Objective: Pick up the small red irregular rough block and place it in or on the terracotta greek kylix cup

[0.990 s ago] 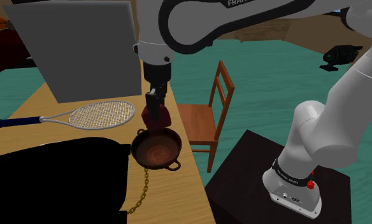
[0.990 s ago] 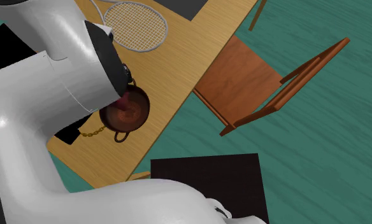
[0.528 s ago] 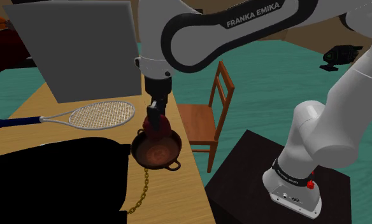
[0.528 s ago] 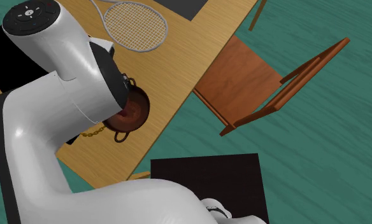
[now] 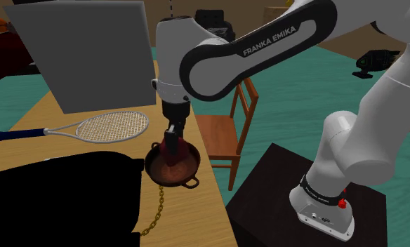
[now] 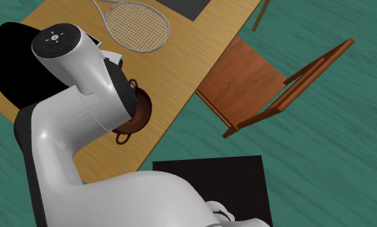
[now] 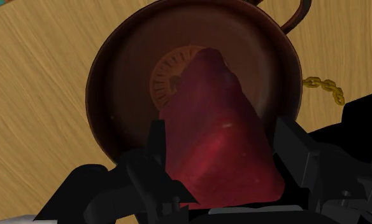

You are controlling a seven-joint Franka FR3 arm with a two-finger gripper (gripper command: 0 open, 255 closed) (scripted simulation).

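Dark-red rough block (image 7: 216, 121) clamped between black fingers (image 7: 154, 149) of end effector (image 5: 173, 135), directly over bowl of brown two-handled cup (image 7: 111, 63), about rim level; contact with cup not discernible. Cup stands on wooden desk (image 5: 70, 151) near edge. Gold chain (image 5: 154, 214) beside cup; racket (image 5: 112, 126) beyond.

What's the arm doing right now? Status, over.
Black hand shut on dark red rough block. Block poised over brown two-handled shallow cup. Nothing in between.
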